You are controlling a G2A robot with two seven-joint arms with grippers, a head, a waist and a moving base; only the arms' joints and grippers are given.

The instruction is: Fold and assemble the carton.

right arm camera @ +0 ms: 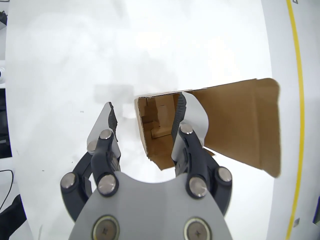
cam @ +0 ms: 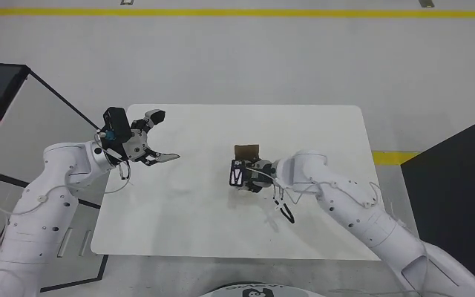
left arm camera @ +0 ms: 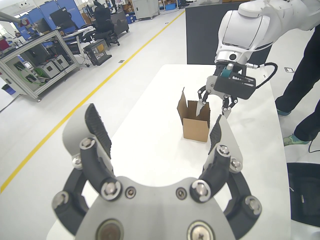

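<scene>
Now the carton (left arm camera: 195, 131) stands upright near the middle of the white table (cam: 312, 126), with its top open and the flaps pointing up. The right gripper (right arm camera: 146, 99) is opening at the carton with its fingers partly spread. One finger is inside the carton and the other is outside, with a side wall between them that is not pinched. The left gripper (left arm camera: 155, 113) hovers over the left part of the table, well apart from the carton, fingers spread wide and holding nothing.

Right gripper (cam: 251, 175) covers most of the carton (cam: 247, 151).
</scene>
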